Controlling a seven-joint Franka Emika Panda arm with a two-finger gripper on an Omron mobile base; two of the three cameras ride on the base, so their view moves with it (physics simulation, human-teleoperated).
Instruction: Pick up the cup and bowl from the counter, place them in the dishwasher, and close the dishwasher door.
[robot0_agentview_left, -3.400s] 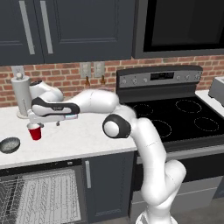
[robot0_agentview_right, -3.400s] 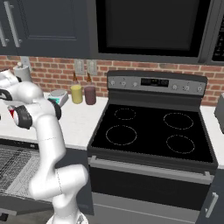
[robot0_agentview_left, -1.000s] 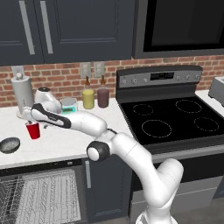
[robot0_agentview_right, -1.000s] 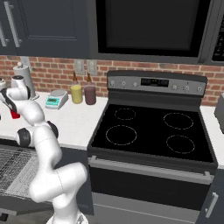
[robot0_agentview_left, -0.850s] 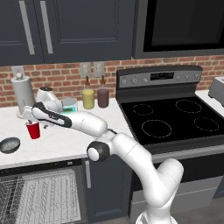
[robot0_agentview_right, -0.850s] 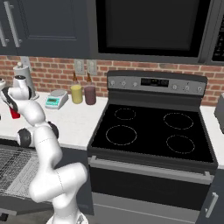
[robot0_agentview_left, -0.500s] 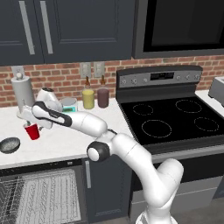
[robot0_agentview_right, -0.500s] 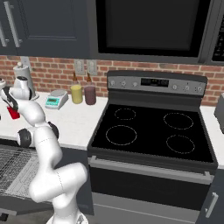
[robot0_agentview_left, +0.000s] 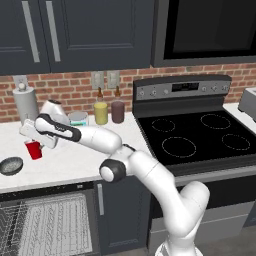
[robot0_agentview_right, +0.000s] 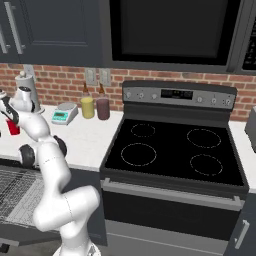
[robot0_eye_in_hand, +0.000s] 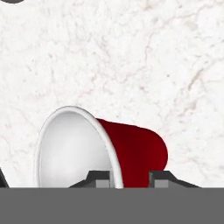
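The red cup (robot0_agentview_left: 33, 149) is tilted on the white counter (robot0_agentview_left: 70, 162) at the far left, also seen as a red cup (robot0_agentview_right: 13, 127) from the right base. My gripper (robot0_eye_in_hand: 129, 180) hangs right over it with one fingertip (robot0_eye_in_hand: 99, 179) inside the white rim and the other outside, over the cup's red wall (robot0_eye_in_hand: 135, 148). The jaws are partly closed, with a gap still showing beside the thin rim. The dark grey bowl (robot0_agentview_left: 11, 165) lies on the counter left of the cup. Below, the dishwasher (robot0_agentview_left: 45, 225) is open, showing its wire rack.
A paper towel roll (robot0_agentview_left: 25, 102), a kitchen scale (robot0_agentview_right: 64, 114), a yellow bottle (robot0_agentview_left: 101, 112) and a maroon bottle (robot0_agentview_left: 118, 111) stand along the brick wall behind the cup. The black stovetop (robot0_agentview_left: 195, 142) lies to the right.
The jaws have drawn in from wide open to a narrow gap astride the cup's rim. The arm has barely moved and the cup has shifted slightly to the left.
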